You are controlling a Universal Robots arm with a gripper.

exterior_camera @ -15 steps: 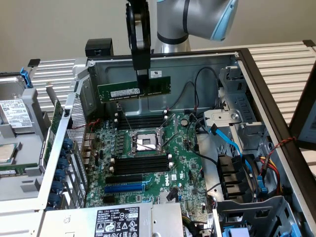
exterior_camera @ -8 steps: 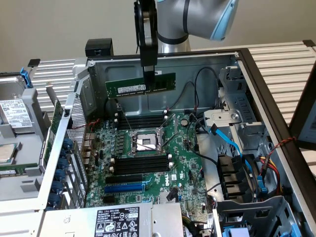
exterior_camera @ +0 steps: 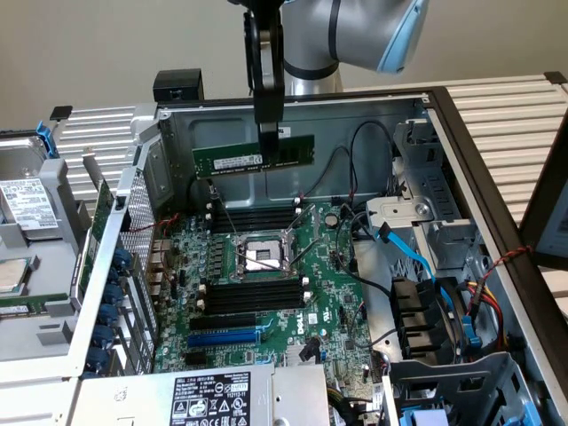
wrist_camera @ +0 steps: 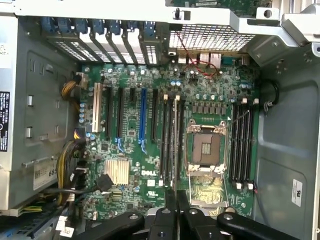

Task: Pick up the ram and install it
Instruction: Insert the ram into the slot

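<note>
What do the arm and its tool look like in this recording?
The arm is a smooth silver-grey tube with a light blue cap at a joint. The tool is black: a rounded, ring-like body narrowing to two slim fingers, with black link bars and silver pivot bolts in the wrist view.

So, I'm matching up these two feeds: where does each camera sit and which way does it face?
Exterior view: off the arm, above the open case, angled down at the motherboard; shows the arm and the gripper holding the ram.
Wrist view: on the wrist, looking straight down onto the board; the gripper's black fingers show.
Shared: the motherboard, its CPU socket and blue slot.
</note>
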